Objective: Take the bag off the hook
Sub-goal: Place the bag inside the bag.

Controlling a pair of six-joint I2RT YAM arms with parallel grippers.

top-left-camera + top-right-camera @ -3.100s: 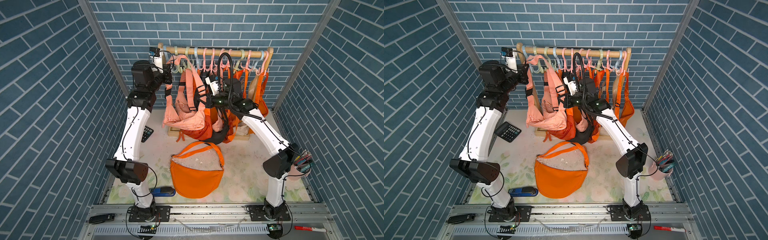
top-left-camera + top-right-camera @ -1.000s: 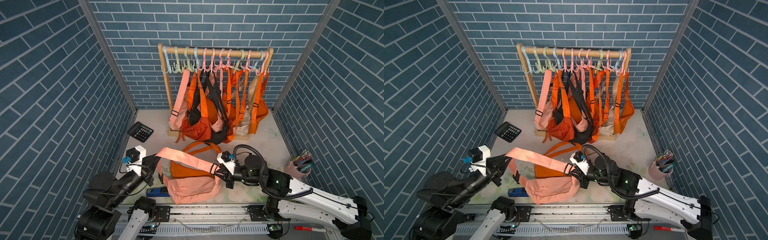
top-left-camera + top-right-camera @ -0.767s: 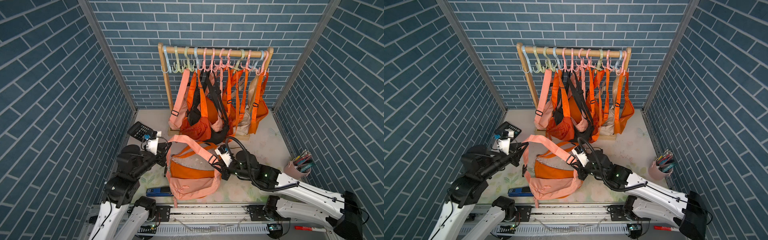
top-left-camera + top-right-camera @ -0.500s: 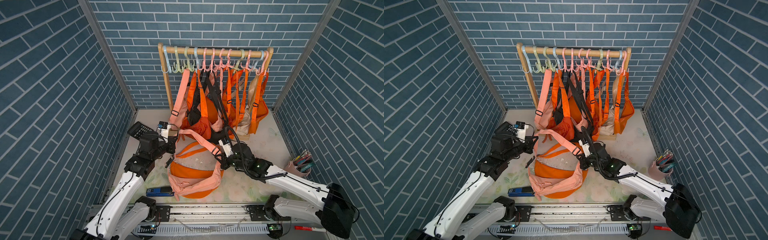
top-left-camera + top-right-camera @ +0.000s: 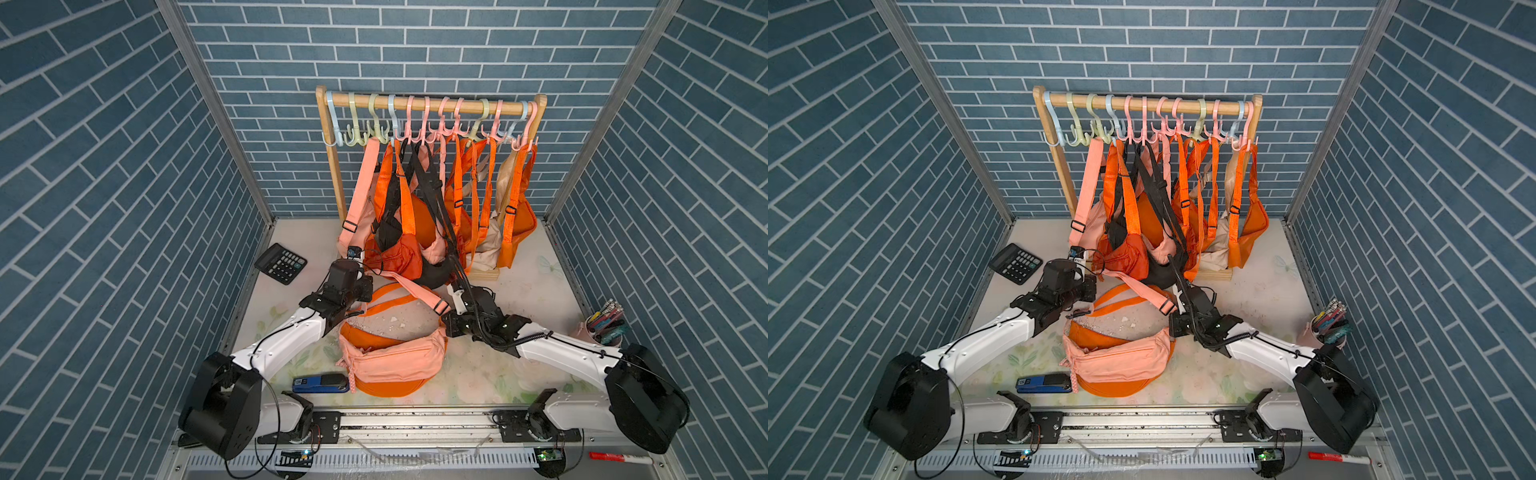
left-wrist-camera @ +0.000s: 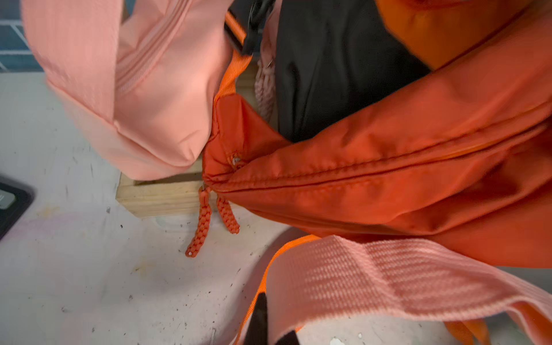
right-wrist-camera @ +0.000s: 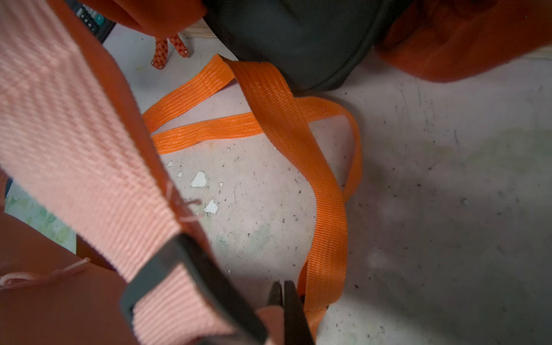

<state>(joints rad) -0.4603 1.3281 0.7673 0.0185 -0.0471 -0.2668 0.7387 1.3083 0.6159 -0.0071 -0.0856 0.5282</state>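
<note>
Pink bag, both top views: the pink bag (image 5: pixel 390 361) is off the hooks (image 5: pixel 1074 124) and lies on the table (image 5: pixel 519 291) in front of the rack, its body draped over an orange bag (image 5: pixel 384 388) lying flat there.
Pink strap, both top views: the pink strap (image 5: pixel 1136 289) lifts from the bag and spans between the two grippers, above the orange bag's strap loop.
Left gripper, both top views: the left gripper (image 5: pixel 368 286) sits low, just beside the hanging bags, at the strap's far end; its jaws are hidden here.
Right gripper, both top views: the right gripper (image 5: pixel 445 322) is at the pink bag's right end, beside the strap's black buckle (image 5: pixel 441 307).
Rack, both top views: the wooden rack (image 5: pixel 1148 108) stands at the back wall, with orange, pink, black and beige bags hanging from its hooks.
Around, in a top view: a calculator (image 5: pixel 1016 263) lies by the left wall, a blue device (image 5: pixel 1044 383) just beside the pink bag, a pen cup (image 5: pixel 1329 326) by the right wall and a red marker (image 5: pixel 1339 458) on the front rail.
Left wrist view: the black fingertips (image 6: pixel 258 319) are together, clamped on the pink strap (image 6: pixel 388 274). Beyond it hang a dark-orange bag (image 6: pixel 388 179) with braided zip pulls (image 6: pixel 206 221), a pink hanging bag (image 6: pixel 143 104) and a black bag (image 6: pixel 328 74), over the rack's wooden foot (image 6: pixel 161 194).
Right wrist view: the right gripper (image 7: pixel 282 295) is closed, pinching pink strap webbing just past the buckle (image 7: pixel 185 268). An orange strap (image 7: pixel 298 134) loops on the table below.
</note>
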